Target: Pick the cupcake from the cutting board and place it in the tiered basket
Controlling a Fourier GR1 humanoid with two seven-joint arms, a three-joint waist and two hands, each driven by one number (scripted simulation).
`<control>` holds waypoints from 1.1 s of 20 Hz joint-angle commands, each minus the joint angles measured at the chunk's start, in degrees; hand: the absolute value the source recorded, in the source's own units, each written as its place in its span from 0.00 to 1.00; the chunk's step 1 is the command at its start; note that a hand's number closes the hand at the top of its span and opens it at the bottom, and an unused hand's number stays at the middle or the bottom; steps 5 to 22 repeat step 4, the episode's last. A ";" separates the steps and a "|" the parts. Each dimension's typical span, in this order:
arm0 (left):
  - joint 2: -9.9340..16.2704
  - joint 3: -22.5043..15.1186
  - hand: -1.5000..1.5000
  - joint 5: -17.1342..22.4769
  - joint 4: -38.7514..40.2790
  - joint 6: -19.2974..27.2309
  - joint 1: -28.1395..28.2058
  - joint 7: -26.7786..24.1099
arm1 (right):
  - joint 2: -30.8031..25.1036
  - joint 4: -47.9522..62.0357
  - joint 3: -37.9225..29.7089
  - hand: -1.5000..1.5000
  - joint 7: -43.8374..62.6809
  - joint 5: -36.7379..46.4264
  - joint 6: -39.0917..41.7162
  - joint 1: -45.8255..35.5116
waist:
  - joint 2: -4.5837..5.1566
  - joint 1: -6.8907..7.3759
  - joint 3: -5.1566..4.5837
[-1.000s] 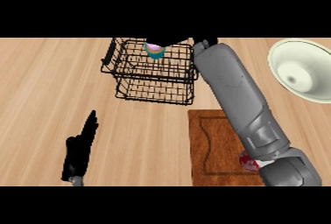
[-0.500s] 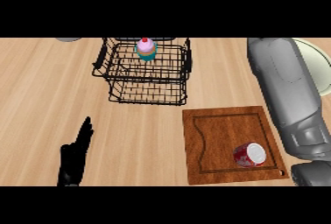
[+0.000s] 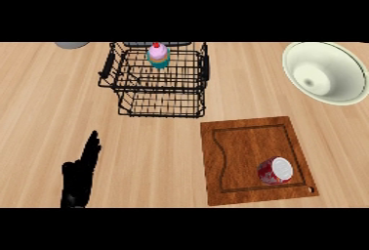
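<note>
The cupcake [image 3: 158, 54], pink frosting over a teal wrapper, stands upright in the top tier of the black wire tiered basket [image 3: 115, 73] at the counter's far middle. The brown wooden cutting board [image 3: 238, 141] lies at the near right. A red can with a white top stands upright on the board's near right part. My left hand [image 3: 79, 176] rests open at the lower left, fingers straight and pointing away, holding nothing. My right hand does not show.
A large cream bowl [image 3: 324, 73] sits at the far right of the wooden counter. A grey object [image 3: 72, 45] is cut off by the top edge at the far left.
My right forearm has drawn back out of view, uncovering the bowl and the board's right side. The view has shifted; the cupcake stays in the basket.
</note>
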 commanded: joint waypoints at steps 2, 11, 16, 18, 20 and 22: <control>1.16 1.26 0.50 1.18 -0.54 -1.16 0.68 0.04 | -9.11 -4.23 -8.79 0.00 -2.53 -10.84 14.71 11.74 | 0.24 0.26 0.03; -2.12 -2.31 0.50 -2.12 -1.14 1.75 0.52 -0.27 | -10.86 -7.08 -10.24 0.00 -2.13 -12.84 17.56 13.65 | 0.32 0.99 -0.02; -2.12 -2.31 0.50 -2.12 -1.14 1.75 0.52 -0.27 | -10.86 -7.08 -10.24 0.00 -2.13 -12.84 17.56 13.65 | 0.32 0.99 -0.02; -2.12 -2.31 0.50 -2.12 -1.14 1.75 0.52 -0.27 | -10.86 -7.08 -10.24 0.00 -2.13 -12.84 17.56 13.65 | 0.32 0.99 -0.02; -2.12 -2.31 0.50 -2.12 -1.14 1.75 0.52 -0.27 | -10.86 -7.08 -10.24 0.00 -2.13 -12.84 17.56 13.65 | 0.32 0.99 -0.02; -2.12 -2.31 0.50 -2.12 -1.14 1.75 0.52 -0.27 | -10.86 -7.08 -10.24 0.00 -2.13 -12.84 17.56 13.65 | 0.32 0.99 -0.02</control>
